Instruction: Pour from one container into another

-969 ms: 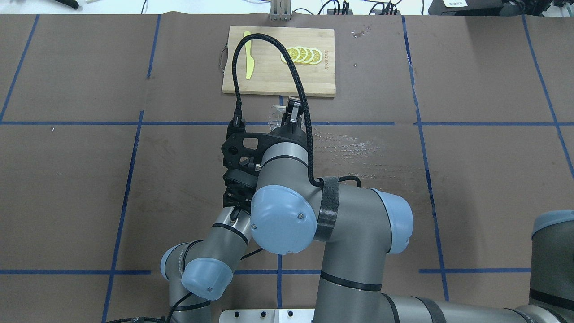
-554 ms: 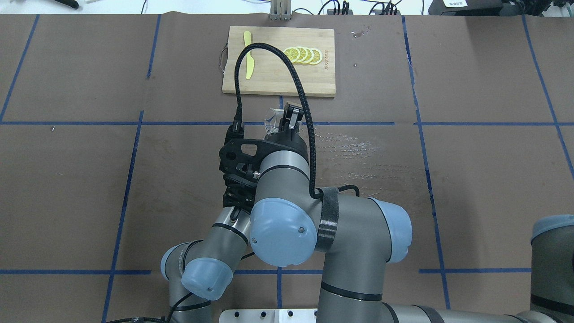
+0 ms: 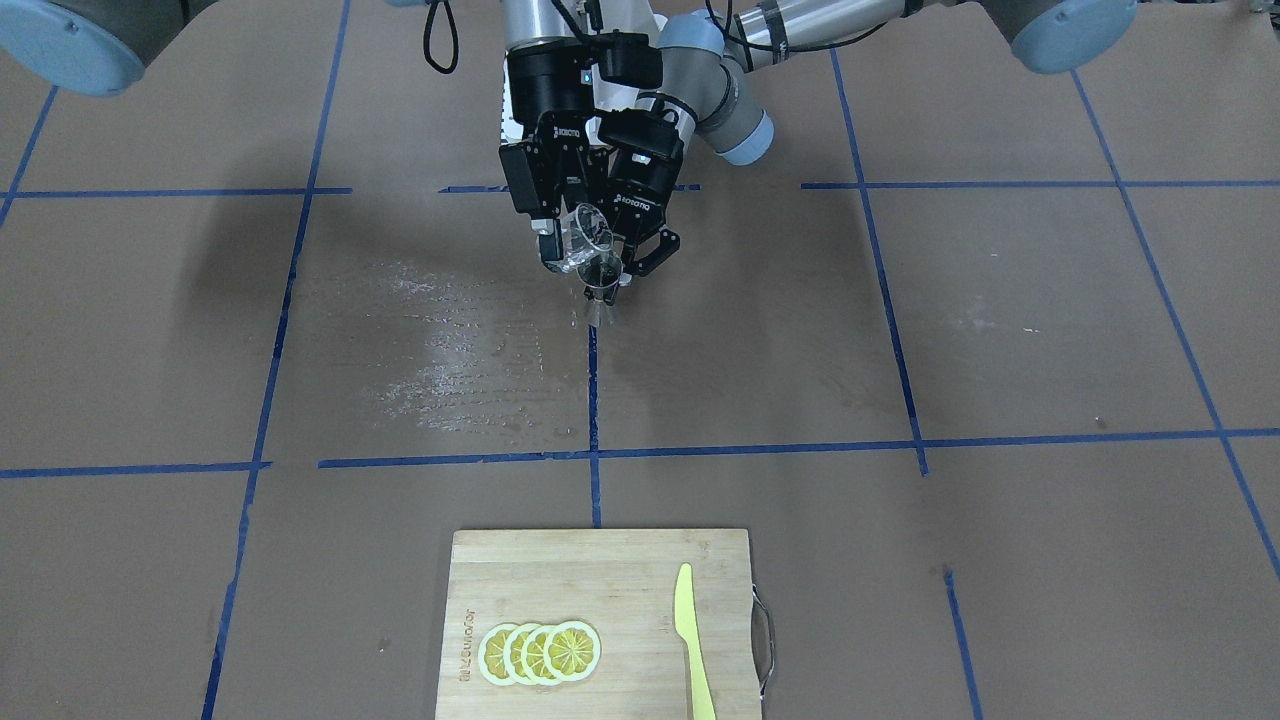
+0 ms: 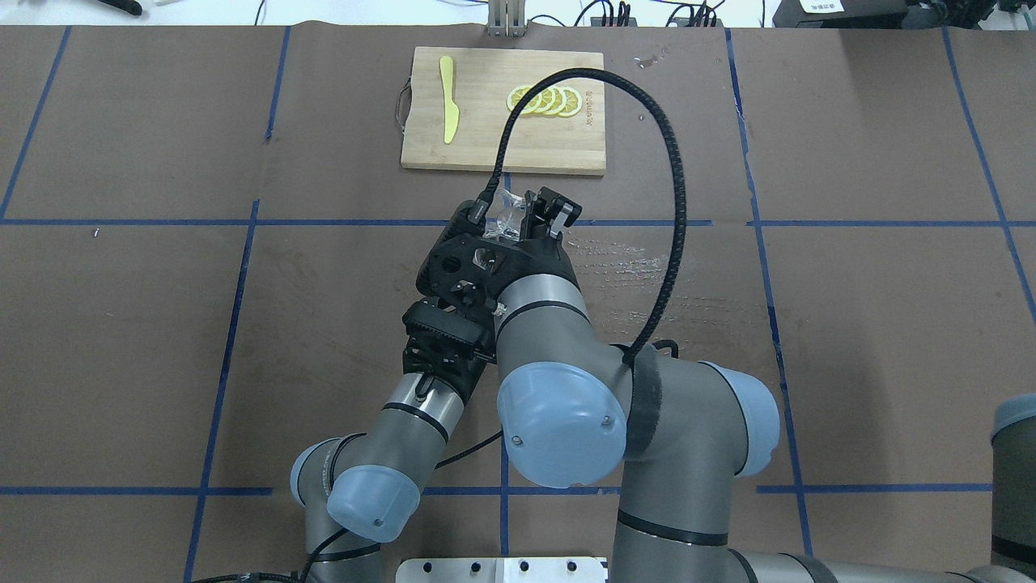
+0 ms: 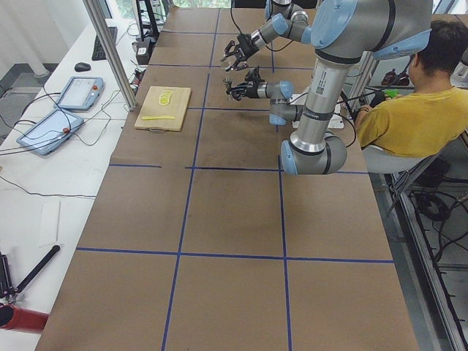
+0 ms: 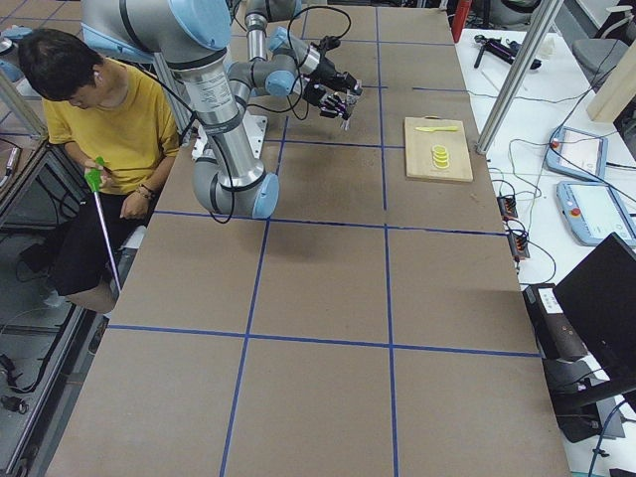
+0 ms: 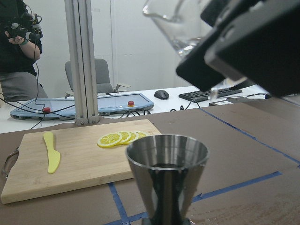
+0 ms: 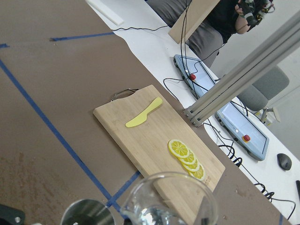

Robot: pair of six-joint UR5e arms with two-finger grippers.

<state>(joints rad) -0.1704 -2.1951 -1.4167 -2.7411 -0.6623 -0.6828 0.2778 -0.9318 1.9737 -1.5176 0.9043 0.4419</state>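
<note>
My right gripper is shut on the clear glass cup, which is tilted with its mouth up and to the side. The glass also shows in the overhead view, past the right wrist. The steel hourglass jigger stands upright just below the glass lip, with my left gripper shut on its waist. In the left wrist view the jigger fills the lower middle and the tilted glass hangs above it. The right wrist view shows the glass rim beside the jigger mouth.
A bamboo cutting board at the far middle carries lemon slices and a yellow knife. A wet patch marks the brown table cover. A seated person is behind the robot.
My right wrist has rolled, turning the glass back toward upright, and the arm has shifted right; its cable swung to the right. The left arm has stayed put.
</note>
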